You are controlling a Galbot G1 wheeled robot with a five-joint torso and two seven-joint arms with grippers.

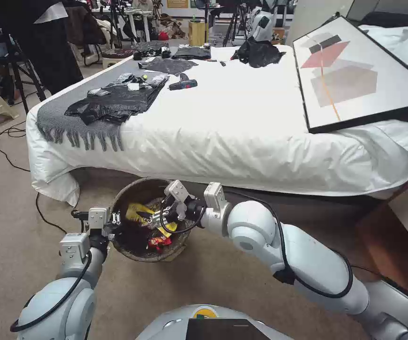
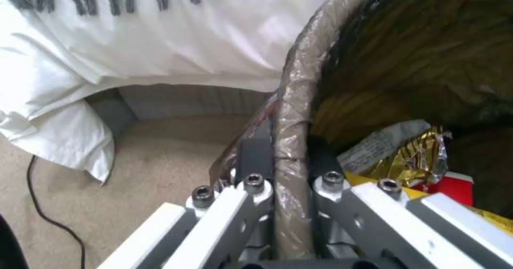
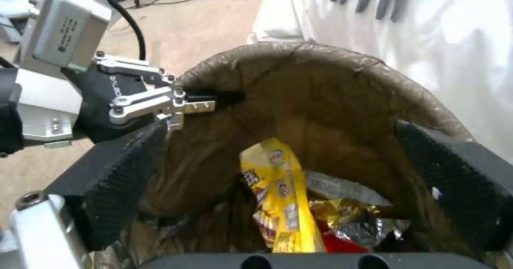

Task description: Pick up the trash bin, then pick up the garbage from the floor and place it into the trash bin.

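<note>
On the carpet just before the bed (image 1: 241,141), your left gripper (image 1: 111,225) is clamped on the bin (image 1: 123,198) rim. Your right gripper (image 1: 159,222) hangs over the bin's mouth, fingers spread, empty; wrappers (image 3: 280,205) lie inside. Judged: drop made, withdraw next. Any litter left on the floor is hidden.

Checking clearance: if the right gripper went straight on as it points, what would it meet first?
Probably the bin's far rim or the left gripper clamped there; the open right gripper points nearly level across the mouth, though depth is unclear.
</note>
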